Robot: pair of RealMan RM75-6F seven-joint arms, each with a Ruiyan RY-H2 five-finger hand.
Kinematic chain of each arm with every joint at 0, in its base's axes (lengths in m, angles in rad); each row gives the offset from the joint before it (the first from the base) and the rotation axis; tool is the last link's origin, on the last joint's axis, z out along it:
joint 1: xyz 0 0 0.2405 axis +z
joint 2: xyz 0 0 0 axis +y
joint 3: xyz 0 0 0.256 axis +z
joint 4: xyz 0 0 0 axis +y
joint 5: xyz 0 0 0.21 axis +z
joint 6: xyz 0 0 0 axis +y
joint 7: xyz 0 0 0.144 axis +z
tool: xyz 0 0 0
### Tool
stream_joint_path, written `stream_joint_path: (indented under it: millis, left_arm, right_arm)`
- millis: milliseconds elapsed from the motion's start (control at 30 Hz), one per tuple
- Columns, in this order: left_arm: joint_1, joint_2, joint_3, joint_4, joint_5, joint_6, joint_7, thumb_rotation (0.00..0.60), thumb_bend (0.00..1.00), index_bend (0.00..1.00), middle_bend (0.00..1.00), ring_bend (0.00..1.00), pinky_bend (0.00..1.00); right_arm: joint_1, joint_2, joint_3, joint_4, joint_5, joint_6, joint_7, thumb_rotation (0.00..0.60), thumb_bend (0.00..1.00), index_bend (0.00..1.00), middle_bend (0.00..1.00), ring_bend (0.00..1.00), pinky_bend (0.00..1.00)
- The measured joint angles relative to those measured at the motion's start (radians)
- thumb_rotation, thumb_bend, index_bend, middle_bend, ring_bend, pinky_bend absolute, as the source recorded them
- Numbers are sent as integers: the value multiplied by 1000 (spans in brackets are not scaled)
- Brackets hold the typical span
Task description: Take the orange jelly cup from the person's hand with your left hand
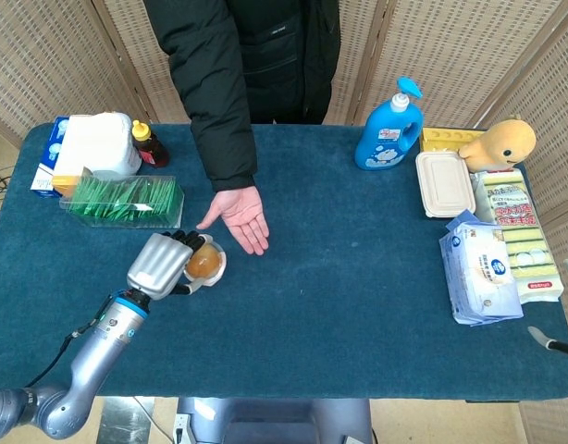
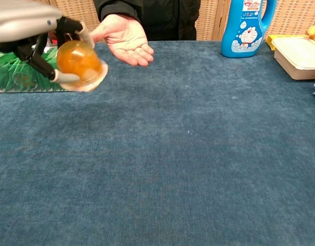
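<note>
Left hand (image 1: 164, 265) has its fingers wrapped around the cup (image 1: 203, 263), holding it above the table (image 1: 358, 277), just off the person's palm (image 1: 240, 215) and no longer touching it. So the handoff looks basically done to me. The palm is open and bare. Cup's a clear orange dome with a pale rim, tilted sideways.

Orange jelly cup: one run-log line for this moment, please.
left robot hand: holds orange jelly cup | person's hand: open, empty | right robot hand: open, empty

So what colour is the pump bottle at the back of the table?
The pump bottle is blue, blue pump; head view shows it best.
</note>
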Motion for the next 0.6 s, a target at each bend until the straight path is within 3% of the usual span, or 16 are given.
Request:
stream_joint_path:
  millis: [233, 267, 400, 467, 600]
  left_arm:
    - [6, -103, 9, 202, -29, -74, -32, 600, 248, 431, 511, 402, 527]
    - [4, -120, 5, 228, -39, -89, -36, 600, 247, 407, 470, 366, 502]
    - [-8, -168, -17, 298, -80, -164, -83, 600, 180, 7, 76, 65, 343]
    - [-14, -179, -32, 310, -93, -196, -121, 600, 143, 0, 5, 7, 287]
    - [-16, -174, -42, 301, -95, -202, -131, 600, 96, 0, 0, 0, 213]
  right_arm:
    - [4, -3, -2, -6, -1, -5, -18, 600, 37, 0, 0, 3, 105]
    - [4, -3, -2, -6, 0, -7, -19, 600, 37, 0, 0, 3, 105]
    - [7, -5, -1, -2, 5, -15, -19, 600, 37, 0, 0, 3, 105]
    - [10, -6, -1, 0, 8, -22, -18, 600, 37, 0, 0, 3, 105]
    - [14, -8, -3, 1, 5, -26, -25, 600, 37, 0, 0, 3, 105]
